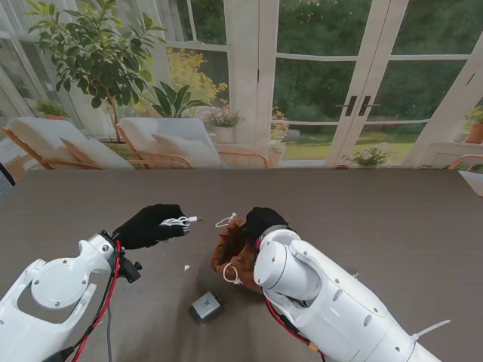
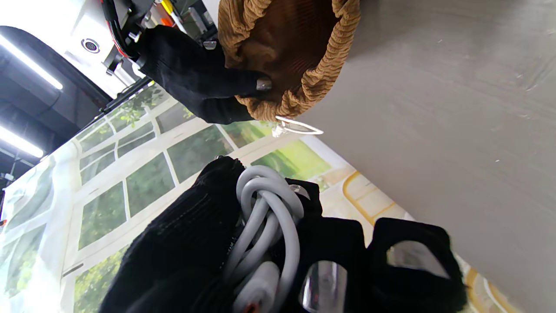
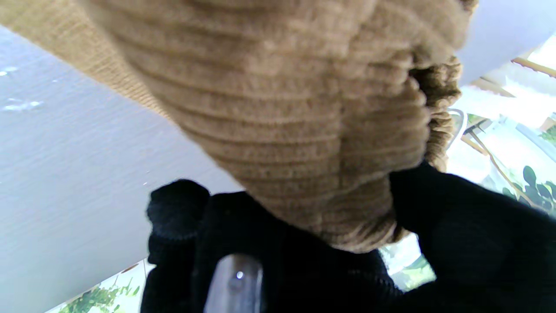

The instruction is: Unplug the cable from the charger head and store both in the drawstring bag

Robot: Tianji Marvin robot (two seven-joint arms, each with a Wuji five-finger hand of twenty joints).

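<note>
The coiled cable (image 1: 179, 222) sits in the left hand (image 1: 149, 225), left of the drawstring bag (image 1: 232, 253) held by the right hand (image 1: 260, 221); the charger head (image 1: 205, 305) lies on the table (image 1: 392, 226) nearer to me.

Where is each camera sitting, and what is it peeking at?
Stand view: high above the shoulders, looking down at the table; both arms show, left hand gripping the cable, charger head nearer to me.
Left wrist view: along the left hand's fingers toward the bag; the right hand shows too.
Right wrist view: pressed against the bag, own fingers underneath.
All three share the bag.
</note>
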